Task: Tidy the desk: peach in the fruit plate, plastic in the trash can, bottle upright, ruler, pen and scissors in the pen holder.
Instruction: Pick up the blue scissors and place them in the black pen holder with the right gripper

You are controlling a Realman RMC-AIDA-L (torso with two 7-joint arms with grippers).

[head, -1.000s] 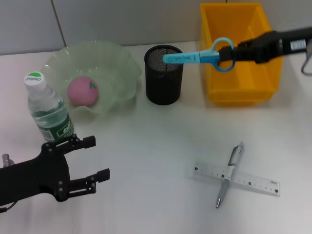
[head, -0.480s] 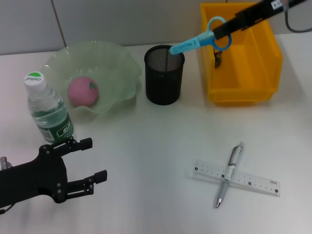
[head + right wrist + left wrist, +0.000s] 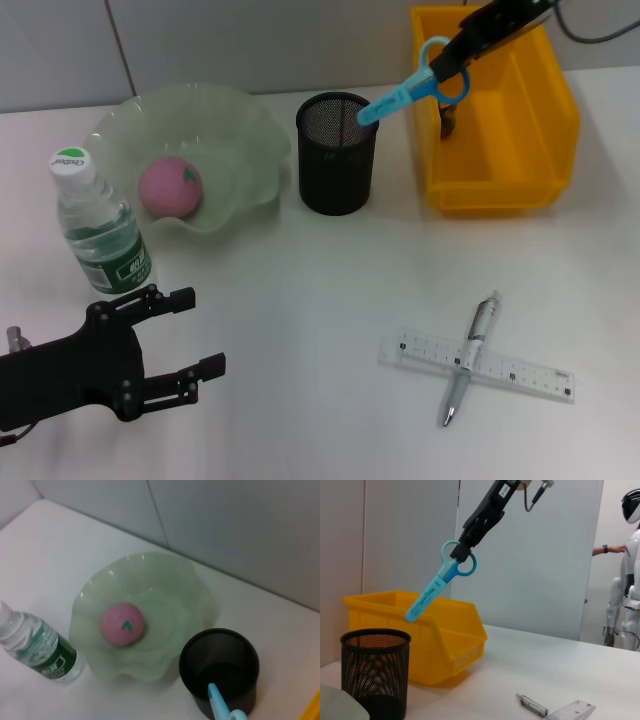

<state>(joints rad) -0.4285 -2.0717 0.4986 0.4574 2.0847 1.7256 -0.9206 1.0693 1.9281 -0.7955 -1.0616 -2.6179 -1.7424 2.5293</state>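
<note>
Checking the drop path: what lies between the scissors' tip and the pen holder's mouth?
Nothing: in the left wrist view the scissors, held by the right gripper, hang above the pen holder with open air between.

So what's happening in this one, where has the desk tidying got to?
The right hand holds blue scissors by the handle, tilted tip-down over the black mesh pen holder; they are not in yet. The peach sits in the green fruit plate and the water bottle stands upright. The pen lies crossed over the ruler on the table. The left hand hovers open near the bottle, holding nothing.
</note>
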